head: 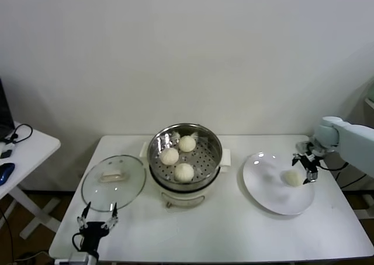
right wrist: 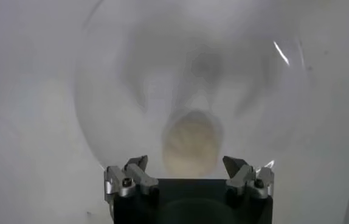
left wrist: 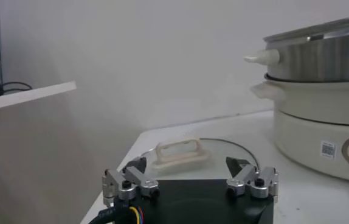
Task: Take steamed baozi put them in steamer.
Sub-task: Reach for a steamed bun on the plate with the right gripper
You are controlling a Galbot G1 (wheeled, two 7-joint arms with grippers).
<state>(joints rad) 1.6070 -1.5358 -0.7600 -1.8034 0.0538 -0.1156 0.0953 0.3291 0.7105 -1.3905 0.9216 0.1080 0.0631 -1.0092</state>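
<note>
Baozi are being shared between two places: three steamed baozi (head: 179, 156) are sitting on the perforated tray inside the steamer (head: 215, 141), and one last baozi (head: 291, 178) is lying on the white plate (head: 266, 189), toward its outer side, well apart from the steamer on the white surface (head: 234, 230).

The right end effector (head: 305, 167) is being held just above and beside this bun with its jaws spread wide and nothing between them; in the right wrist view the bun (right wrist: 190, 143) is showing ahead of the open fingers (right wrist: 132, 176), roughly centred between them.

The bun is being judged as light, soft and easily dented, with a smooth domed skin that may be slightly tacky or slippery. It is probably best taken low across its widest part, one finger on each side, with only gentle closing so that the dough is not being squashed or torn. A grip too high on the dome is likely to let it squirt out.

The left end effector (head: 96, 221) is being kept idle near the front left edge of the surface, jaws wide and empty, just in front of the glass lid (head: 113, 181), whose cream handle (left wrist: 179, 152) is showing in the left wrist view.
</note>
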